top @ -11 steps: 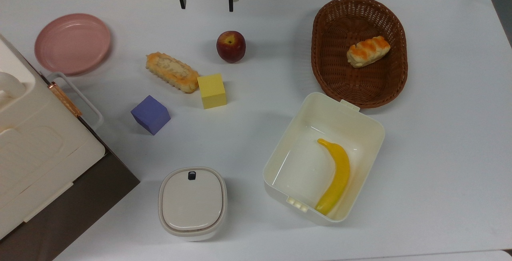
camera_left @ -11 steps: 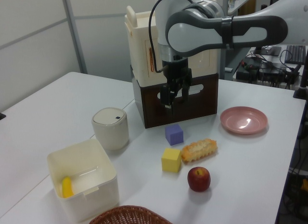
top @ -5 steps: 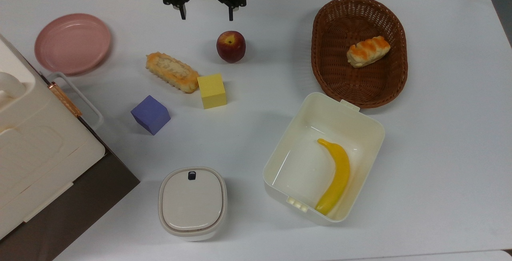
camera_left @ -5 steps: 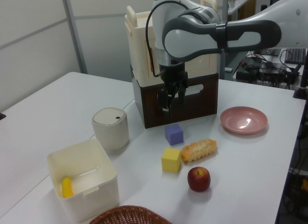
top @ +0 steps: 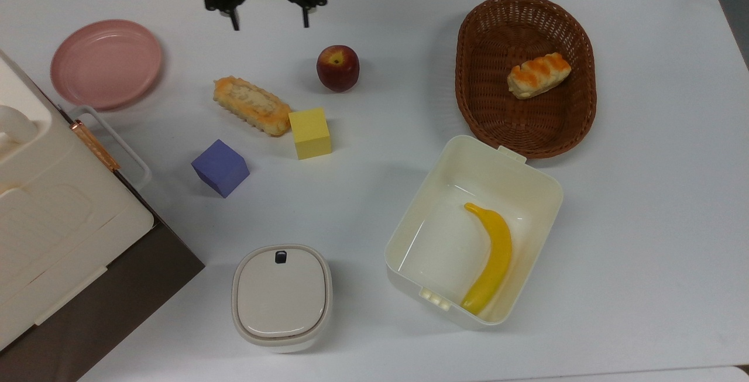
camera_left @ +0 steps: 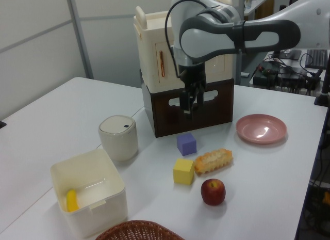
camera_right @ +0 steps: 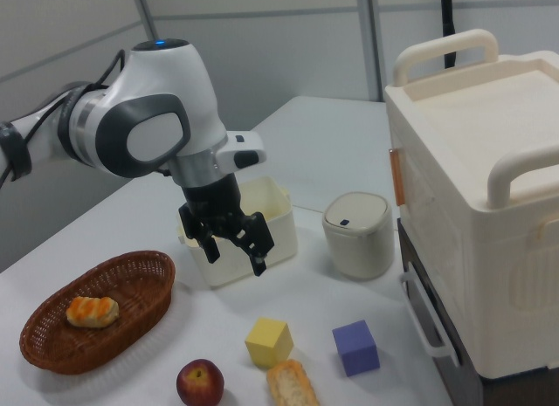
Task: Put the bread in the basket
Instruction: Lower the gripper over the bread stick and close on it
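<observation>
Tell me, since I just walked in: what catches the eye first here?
The open gripper hangs over the table's far edge in the top view. Below it the bread lies beside a yellow cube. At the top view's right, the basket holds a striped bun.

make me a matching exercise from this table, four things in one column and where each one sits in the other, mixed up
Things:
1. long golden scalloped bread
2. short cream bun with orange stripes
3. yellow banana
4. open two-finger gripper

Places:
A. inside the cream plastic box
B. on the table against the yellow cube
C. above the table, holding nothing
D. inside the brown wicker basket

Pairs: 1-B, 2-D, 3-A, 4-C
</observation>
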You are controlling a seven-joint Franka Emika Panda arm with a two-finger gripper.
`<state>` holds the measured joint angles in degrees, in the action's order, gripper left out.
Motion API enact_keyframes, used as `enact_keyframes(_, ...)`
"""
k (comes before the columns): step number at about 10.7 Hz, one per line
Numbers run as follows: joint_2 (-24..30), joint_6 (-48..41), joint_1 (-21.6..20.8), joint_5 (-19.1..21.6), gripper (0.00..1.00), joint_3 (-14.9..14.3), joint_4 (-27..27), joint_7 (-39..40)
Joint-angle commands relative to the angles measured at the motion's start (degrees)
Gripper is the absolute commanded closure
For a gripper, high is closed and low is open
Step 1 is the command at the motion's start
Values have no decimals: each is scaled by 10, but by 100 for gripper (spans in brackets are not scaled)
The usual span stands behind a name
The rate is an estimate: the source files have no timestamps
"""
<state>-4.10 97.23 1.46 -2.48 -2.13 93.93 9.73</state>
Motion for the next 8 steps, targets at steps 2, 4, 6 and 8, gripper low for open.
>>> enact_keyframes(2, 4, -12, 3, -3, 0, -2, 35, 25)
enact_keyframes(4, -8, -8, 6, -4, 0, -2, 41, 33)
enact_keyframes(6, -7, -7, 28, -15, 0, -2, 56, 87)
enact_keyframes(8, -7, 2, 48, -61, 0, -1, 98, 209)
